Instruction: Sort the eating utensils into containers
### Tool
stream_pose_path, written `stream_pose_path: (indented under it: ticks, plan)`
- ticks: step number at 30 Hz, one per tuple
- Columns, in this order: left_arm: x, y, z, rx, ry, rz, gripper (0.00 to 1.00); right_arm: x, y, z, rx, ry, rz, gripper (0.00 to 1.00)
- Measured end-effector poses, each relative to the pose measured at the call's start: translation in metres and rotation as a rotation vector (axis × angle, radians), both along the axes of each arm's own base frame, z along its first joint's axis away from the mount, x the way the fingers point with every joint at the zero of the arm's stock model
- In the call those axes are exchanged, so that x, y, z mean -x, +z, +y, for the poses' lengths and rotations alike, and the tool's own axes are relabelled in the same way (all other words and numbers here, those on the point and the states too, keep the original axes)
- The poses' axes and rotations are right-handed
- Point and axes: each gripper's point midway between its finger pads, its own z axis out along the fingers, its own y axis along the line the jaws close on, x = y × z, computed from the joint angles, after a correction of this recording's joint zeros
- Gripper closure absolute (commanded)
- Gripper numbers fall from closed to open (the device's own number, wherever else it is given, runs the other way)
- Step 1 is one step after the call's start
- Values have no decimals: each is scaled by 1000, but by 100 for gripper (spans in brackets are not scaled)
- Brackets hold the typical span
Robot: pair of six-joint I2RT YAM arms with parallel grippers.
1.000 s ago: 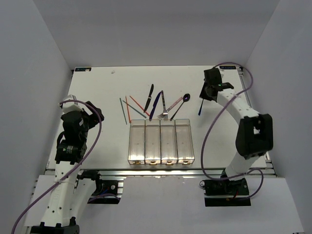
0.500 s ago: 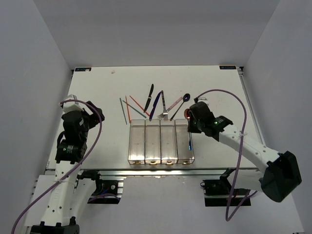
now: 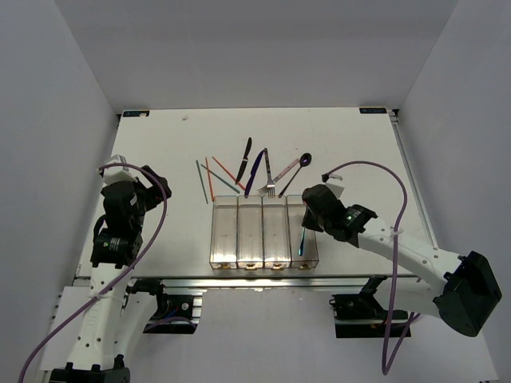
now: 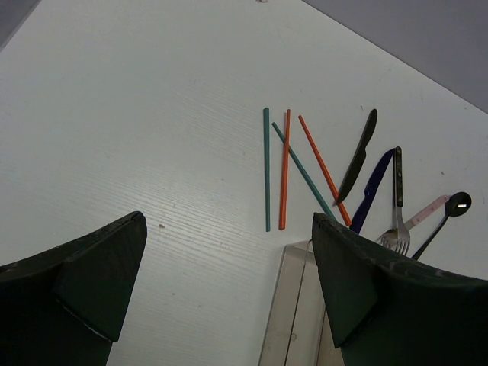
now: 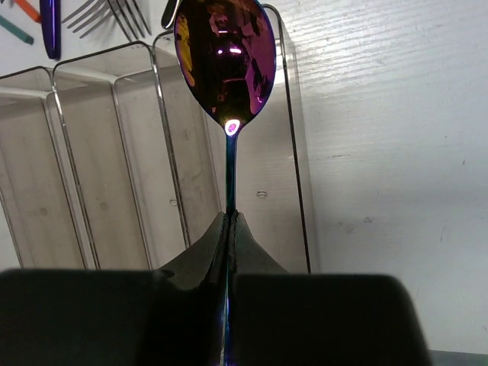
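Pinching the thin handle of a purple spoon point(image 5: 225, 61), the right hand point(image 5: 229, 229) has its fingers shut tight on it, with the bowl pointing away over the far end of the rightmost bin point(image 5: 293, 152). The spoon looks held above that bin rather than lying in it. All four clear bins point(image 3: 251, 231) in the row appear empty. Just past their far ends, on the bench point(image 3: 160, 144), lie two forks point(image 4: 397, 198), a black knife point(image 4: 358, 152), a blue knife point(image 4: 374, 191), one more spoon point(image 4: 450, 210), two green chopsticks point(image 4: 267, 168) and two orange chopsticks point(image 4: 284, 168). The left hand point(image 4: 226, 252) hangs wide open with nothing in it, over the bench left of the bins. By my reading the sorting has barely begun: one spoon is about to go in, and every other piece is yet to be picked up
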Motion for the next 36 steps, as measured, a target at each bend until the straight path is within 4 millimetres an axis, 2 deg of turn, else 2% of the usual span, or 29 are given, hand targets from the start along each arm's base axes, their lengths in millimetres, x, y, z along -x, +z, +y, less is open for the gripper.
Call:
stream_pose_path:
  ticks: [6, 8, 9, 11, 14, 15, 16, 17, 20, 21, 22, 25, 27, 31, 33, 36]
  plan:
    - [0, 0, -1, 2, -7, 1, 2, 0, -8, -3, -5, -47, 12, 99]
    - [0, 0, -1, 2, -7, 0, 2, 0, -10, -1, -7, -48, 16, 94]
    - [0, 0, -1, 2, -7, 0, 2, 0, -11, 0, -7, -46, 17, 87]
    - [0, 0, -1, 3, -7, -1, 2, 0, -11, 3, -14, -44, 16, 85]
    - [0, 1, -1, 2, -7, -3, 2, 2, -10, 6, -25, -40, 15, 65]
    - [0, 1, -1, 2, -7, -3, 2, 3, -10, 8, -29, -35, 15, 54]
    - [1, 1, -1, 2, -7, -4, 2, 4, -9, 9, -34, -35, 15, 52]
    - [1, 1, -1, 2, -7, -4, 2, 5, -8, 10, -38, -33, 12, 41]
    - [0, 1, -1, 2, -7, -3, 2, 6, -3, 10, -48, -30, 0, 37]
    - [0, 1, -1, 2, -7, -3, 2, 6, 0, 10, -49, -29, -3, 28]
    - [0, 1, -1, 2, -7, -3, 2, 6, 2, 10, -52, -32, -8, 25]
    - [0, 0, -2, 3, -9, -1, 2, -4, 14, 9, -31, -30, -38, 22]
    - [0, 0, -2, 2, -10, 1, 2, -23, 27, 13, -13, -38, -41, 22]
    - [0, -1, -2, 1, -9, 4, 2, -103, 47, 18, 18, -122, -57, 23]
    - [0, -1, -1, 1, -9, 4, 2, -139, 42, 15, 52, -173, -52, 24]
    - [0, -1, -1, 0, -9, 4, 2, -188, 20, 14, 120, -231, -2, 26]
